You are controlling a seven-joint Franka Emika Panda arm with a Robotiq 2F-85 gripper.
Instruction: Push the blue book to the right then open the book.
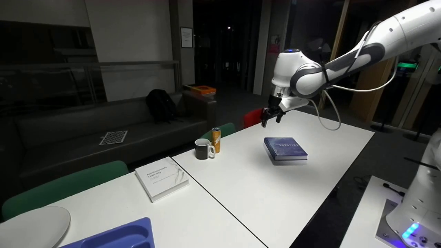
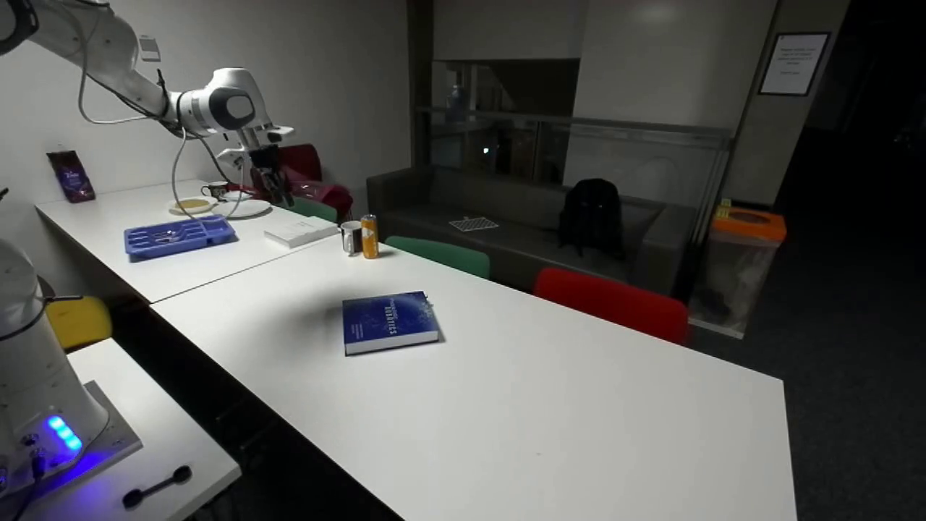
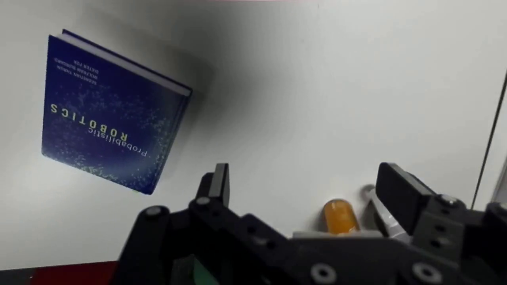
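The blue book (image 1: 286,148) lies closed and flat on the white table, its cover facing up. It also shows in an exterior view (image 2: 389,318), and in the wrist view (image 3: 107,111) at the upper left with its printed title upside down. Pale page edges show along its side. My gripper (image 1: 271,122) is open and empty, high above the table and apart from the book. Its two fingers show wide apart in the wrist view (image 3: 305,172), with the book beyond the left finger. It also hangs in the air in an exterior view (image 2: 281,189).
An orange can (image 1: 216,140) and a dark mug (image 1: 202,149) stand together near the table's chair-side edge. A white book (image 1: 162,176) lies past the table seam. A blue tray (image 2: 179,237) and plates (image 2: 242,209) lie on the adjoining table. Red and green chairs line one side.
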